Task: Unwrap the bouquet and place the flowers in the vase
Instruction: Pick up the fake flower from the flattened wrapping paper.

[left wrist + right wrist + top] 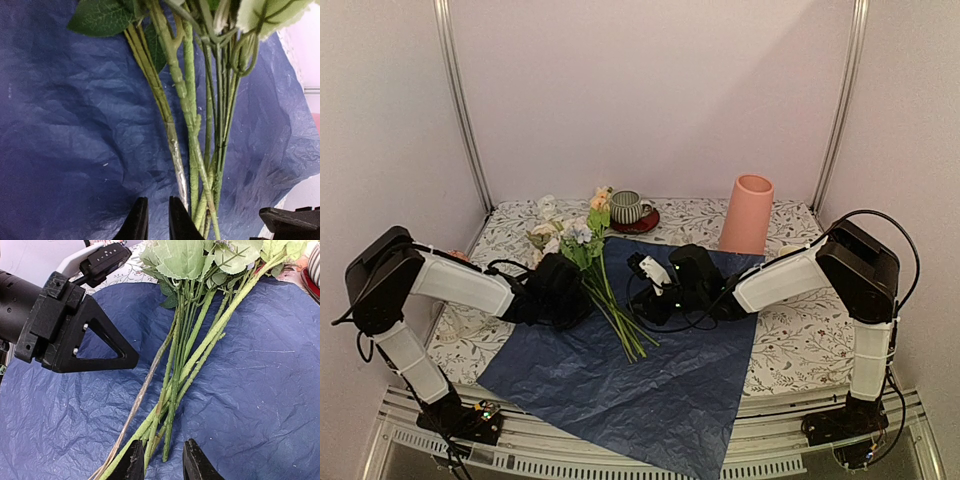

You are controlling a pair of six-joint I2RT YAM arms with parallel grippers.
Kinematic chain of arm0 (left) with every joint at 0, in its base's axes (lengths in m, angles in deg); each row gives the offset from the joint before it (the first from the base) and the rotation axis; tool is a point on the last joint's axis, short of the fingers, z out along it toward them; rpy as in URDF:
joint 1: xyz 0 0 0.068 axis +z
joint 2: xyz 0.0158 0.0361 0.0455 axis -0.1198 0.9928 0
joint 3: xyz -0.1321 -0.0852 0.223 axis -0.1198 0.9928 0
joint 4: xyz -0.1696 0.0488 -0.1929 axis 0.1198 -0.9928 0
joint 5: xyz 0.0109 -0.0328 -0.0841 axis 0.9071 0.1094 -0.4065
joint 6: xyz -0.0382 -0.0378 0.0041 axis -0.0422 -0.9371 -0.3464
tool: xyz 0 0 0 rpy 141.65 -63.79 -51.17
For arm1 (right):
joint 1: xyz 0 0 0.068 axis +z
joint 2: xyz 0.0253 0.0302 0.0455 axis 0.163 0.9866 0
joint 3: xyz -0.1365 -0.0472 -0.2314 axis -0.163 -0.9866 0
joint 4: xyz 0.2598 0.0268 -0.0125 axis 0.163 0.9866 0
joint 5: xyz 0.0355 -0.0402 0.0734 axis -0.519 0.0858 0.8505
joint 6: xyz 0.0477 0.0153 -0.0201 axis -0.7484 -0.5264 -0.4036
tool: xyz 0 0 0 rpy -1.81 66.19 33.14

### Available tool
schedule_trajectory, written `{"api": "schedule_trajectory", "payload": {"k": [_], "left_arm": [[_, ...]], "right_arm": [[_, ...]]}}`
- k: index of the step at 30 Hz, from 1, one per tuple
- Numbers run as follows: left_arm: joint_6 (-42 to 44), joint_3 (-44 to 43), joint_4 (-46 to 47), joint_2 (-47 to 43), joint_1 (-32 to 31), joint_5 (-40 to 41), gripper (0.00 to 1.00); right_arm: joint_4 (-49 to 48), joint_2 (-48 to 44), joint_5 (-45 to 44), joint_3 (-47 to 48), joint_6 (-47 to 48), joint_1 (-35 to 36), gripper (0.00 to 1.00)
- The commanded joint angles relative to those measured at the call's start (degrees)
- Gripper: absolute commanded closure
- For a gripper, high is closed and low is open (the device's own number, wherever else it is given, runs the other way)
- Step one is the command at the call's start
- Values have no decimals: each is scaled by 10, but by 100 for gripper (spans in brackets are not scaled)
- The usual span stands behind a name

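Slippage is the main hazard. The long green-stemmed artificial flowers (605, 275), with cream, white and lilac heads, lie loose on the opened sheet of crinkled dark blue paper (650, 390). Their blooms point to the far side and their stem ends fan out toward the arms.

The right end effector (162, 462) stands partly open above and beside the stems, with no clamp on them that I can see. The left end effector (156, 222) is drawn in to a narrow slit just beside the stems, and only blue paper shows through the gap.

A grip close to the tips would likely catch only a few of the fanned stems, leaving the rest behind. The heavy heads could also swing down and twist the bunch out of the grip. Fingers closing low might pinch the paper too and drag the sheet along.

The tall salmon-pink tapered vase (747, 213) stands upright on the patterned counter (800, 340), well apart from the flowers at the paper's far right corner. Splayed stems striking its rim could tip it over.
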Motion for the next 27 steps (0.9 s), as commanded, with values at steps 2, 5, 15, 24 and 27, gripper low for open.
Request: {"api": "schedule_trajectory", "payload": {"k": [2,5,15,24,27], "left_arm": [[-10,4,2,-13,1,13,82],[-9,0,4,-2,2,5,82],[-8,-4,11,11,1,-8,83],[-8,-8,12,18,2,-12,83],[-6,-10,13,19,2,-13,83]], "right_arm": [[-1,-22,-9,-5,7,3,72],[-1,-21,-9,-5,7,3,72],[0,-21,-10,-4,7,3,72],[2,-21,-10,-3,8,3,72],[1,-20,-10,-3,8,3,72]]}}
